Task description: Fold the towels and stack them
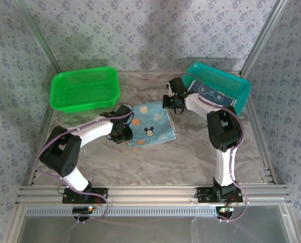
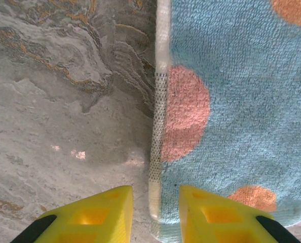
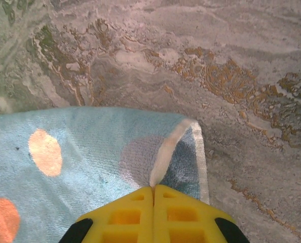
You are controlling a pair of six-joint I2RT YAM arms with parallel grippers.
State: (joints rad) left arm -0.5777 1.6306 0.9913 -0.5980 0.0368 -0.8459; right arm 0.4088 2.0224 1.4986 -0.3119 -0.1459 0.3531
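Observation:
A light blue towel (image 1: 151, 124) with orange patches and a cartoon print lies flat on the marbled table. My right gripper (image 1: 169, 104) is at its far right corner. In the right wrist view the yellow fingers (image 3: 181, 212) are pressed together on the towel's (image 3: 89, 147) white hem, and the corner is pulled up off the table. My left gripper (image 1: 125, 132) is at the near left corner. In the left wrist view it (image 2: 155, 195) stands open, its fingers astride the towel's (image 2: 241, 101) white edge without touching it.
A green basket (image 1: 84, 89) stands at the back left. A teal basket (image 1: 236, 86) at the back right is tilted and holds patterned blue cloth (image 1: 214, 94). Patterned walls enclose the table, with a metal rail along its near edge (image 1: 150, 192).

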